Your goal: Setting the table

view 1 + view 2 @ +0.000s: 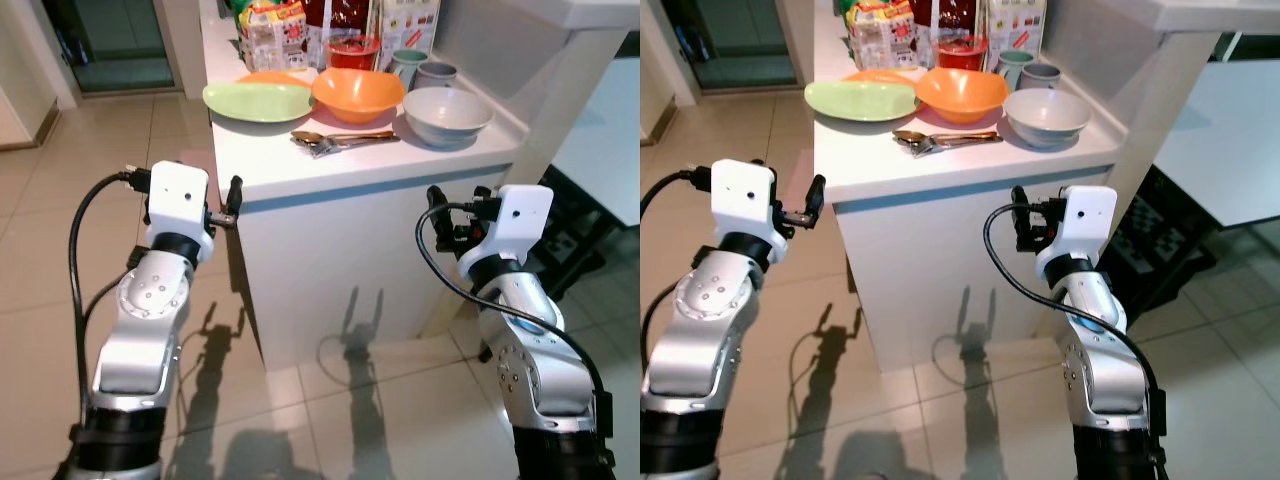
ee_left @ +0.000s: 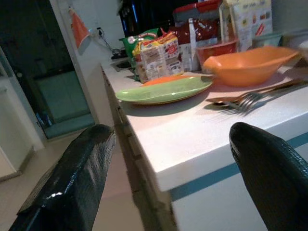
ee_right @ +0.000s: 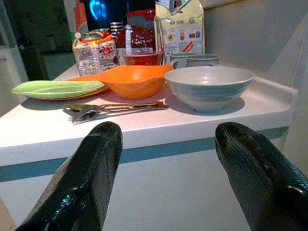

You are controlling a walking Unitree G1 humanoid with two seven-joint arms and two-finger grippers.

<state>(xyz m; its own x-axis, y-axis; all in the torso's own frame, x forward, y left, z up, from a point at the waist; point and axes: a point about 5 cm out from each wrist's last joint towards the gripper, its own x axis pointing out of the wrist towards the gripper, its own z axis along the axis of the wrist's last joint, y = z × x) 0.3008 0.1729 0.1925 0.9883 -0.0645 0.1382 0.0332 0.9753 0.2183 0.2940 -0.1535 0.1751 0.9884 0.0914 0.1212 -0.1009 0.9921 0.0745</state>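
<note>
White counter (image 1: pixel 380 165) with a blue band along its front edge, seen from the head camera above a tiled floor (image 1: pixel 40 250). The tableware lies on the counter top. A green plate (image 1: pixel 258 101) rests over an orange plate (image 2: pixel 161 79), of which only a rim shows. Just beside it, toward the robot's right, sits an orange bowl (image 1: pixel 357 93), and next to that a grey bowl (image 1: pixel 446 114) with a bluish outer wall. In front of the orange bowl lie a fork (image 3: pixel 89 113) and a spoon (image 1: pixel 340 134), handles pointing toward the grey bowl, the 2 pieces touching. Behind the bowls stand 2 cups (image 1: pixel 422 68), a red container (image 1: pixel 353 51), a carton (image 3: pixel 182 33) and a snack packet (image 1: pixel 272 34).

Left gripper (image 1: pixel 232 204): held above the level of the counter's top surface, just beside the counter's left corner; in the left wrist view its 2 black fingers (image 2: pixel 72 178) stand wide apart with nothing between them.

Right gripper (image 1: pixel 437 222): held in front of the counter's face, above the level of the grey bowl's end of the top; in the right wrist view its 2 fingers (image 3: pixel 86 183) are likewise spread wide and hold nothing, with the counter edge and the tableware seen past them.

Both arms cast shadows on the counter's front and the floor.
</note>
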